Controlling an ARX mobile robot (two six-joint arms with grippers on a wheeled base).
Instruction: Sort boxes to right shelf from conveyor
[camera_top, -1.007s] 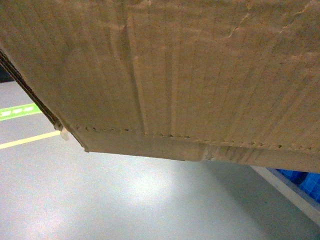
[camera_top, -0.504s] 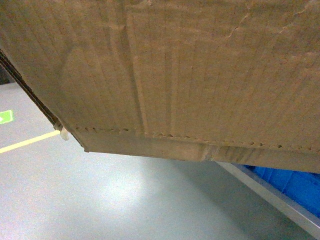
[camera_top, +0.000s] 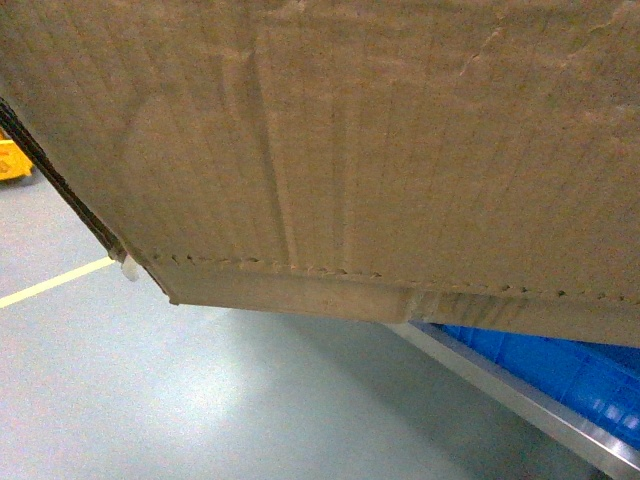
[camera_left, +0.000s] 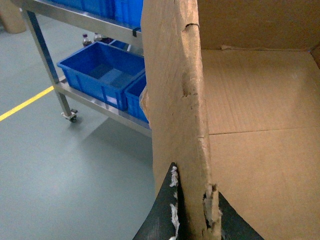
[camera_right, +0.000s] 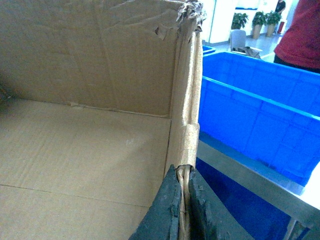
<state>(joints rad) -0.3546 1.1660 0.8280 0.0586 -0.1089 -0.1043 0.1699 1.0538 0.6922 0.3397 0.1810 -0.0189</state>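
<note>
The left gripper (camera_left: 192, 220) is clenched on the box (camera_top: 380, 140), one dark finger on each face of its left wall, whose torn rim is ragged and frayed. That wall stands upright in the left wrist view, with the open, bare cardboard floor to its right and the rack (camera_left: 47, 65) with its blue crates (camera_left: 102, 72) to its left, over grey floor (camera_top: 200, 400) crossed by a yellow line (camera_top: 50, 282). In the head view the box fills most of the picture: brown corrugated board, creased, with a perforated line and clear tape near the lower edge. It is held up off the ground, open top upward, its long axis running side to side between the two arms, its base edge sloping down to the right. The right gripper (camera_right: 184, 212) grasps the right wall the same way, a finger on each side, just beside a blue crate (camera_right: 260, 110).
</note>
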